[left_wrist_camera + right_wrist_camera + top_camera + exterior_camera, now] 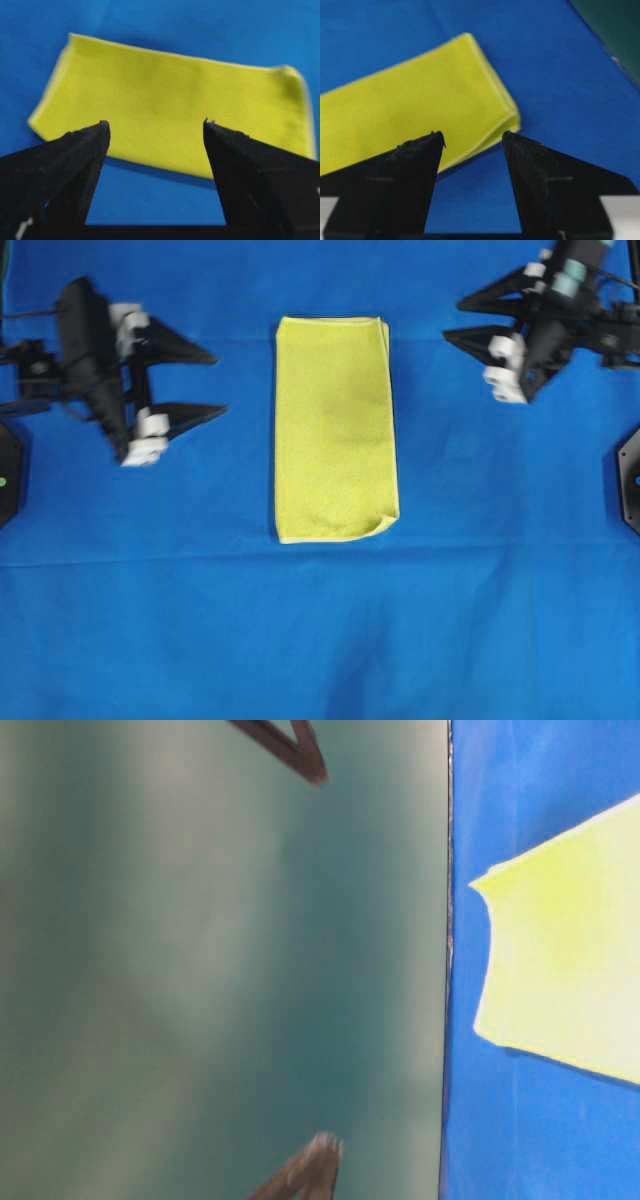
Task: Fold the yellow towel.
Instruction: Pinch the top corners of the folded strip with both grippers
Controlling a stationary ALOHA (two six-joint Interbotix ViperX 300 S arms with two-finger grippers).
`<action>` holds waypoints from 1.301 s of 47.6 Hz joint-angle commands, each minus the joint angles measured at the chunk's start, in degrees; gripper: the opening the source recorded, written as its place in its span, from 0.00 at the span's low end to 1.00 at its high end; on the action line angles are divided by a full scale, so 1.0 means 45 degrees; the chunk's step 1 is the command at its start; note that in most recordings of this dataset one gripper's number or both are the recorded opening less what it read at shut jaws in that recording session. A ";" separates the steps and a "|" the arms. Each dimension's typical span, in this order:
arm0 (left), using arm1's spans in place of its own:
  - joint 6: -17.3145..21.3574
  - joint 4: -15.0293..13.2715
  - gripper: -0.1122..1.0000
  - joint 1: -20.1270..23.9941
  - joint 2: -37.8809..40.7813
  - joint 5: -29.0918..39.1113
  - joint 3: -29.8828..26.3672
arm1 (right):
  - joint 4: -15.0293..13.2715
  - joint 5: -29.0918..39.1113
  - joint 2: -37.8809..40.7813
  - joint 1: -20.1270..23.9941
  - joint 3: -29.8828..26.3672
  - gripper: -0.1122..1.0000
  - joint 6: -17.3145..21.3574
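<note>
Mid-table, the yellow towel (pixel 336 430) lies apparently folded once; left gripper (pixel 200 385) and right gripper (pixel 462 322), both spread empty, should pinch matching corners squarely.

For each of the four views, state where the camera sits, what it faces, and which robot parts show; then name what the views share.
Overhead exterior: above, looking straight down at the yellow towel on the blue table cover; left gripper and right gripper, both open.
Table-level exterior: turned sideways; a green wall, a towel corner, two dark finger tips.
Left wrist: behind the open left gripper's fingers, facing the towel's long side.
Right wrist: behind the open right gripper's fingers, facing a towel corner.
Shared: all four show the towel.
</note>
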 commanded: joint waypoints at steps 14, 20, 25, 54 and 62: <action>0.0039 0.0000 0.75 0.1816 0.4121 -0.0059 -0.2598 | -0.0586 0.1094 0.4023 -0.0430 -0.2969 0.61 -0.0039; 0.0039 0.0000 0.75 0.2383 0.5371 -0.0137 -0.3125 | -0.0586 0.0977 0.5059 -0.0566 -0.3281 0.61 -0.0039; 0.0039 0.0000 0.75 0.2773 0.6191 -0.0234 -0.3496 | -0.0586 0.0586 0.5840 -0.0566 -0.3477 0.61 -0.0039; 0.0059 0.0000 0.63 0.3418 0.8652 -0.0996 -0.4297 | -0.0605 0.0078 0.8027 -0.1328 -0.3750 0.54 -0.0059; 0.0254 0.0000 0.28 0.3398 0.8652 -0.0996 -0.4277 | -0.0625 0.0039 0.8027 -0.1328 -0.3555 0.16 -0.0059</action>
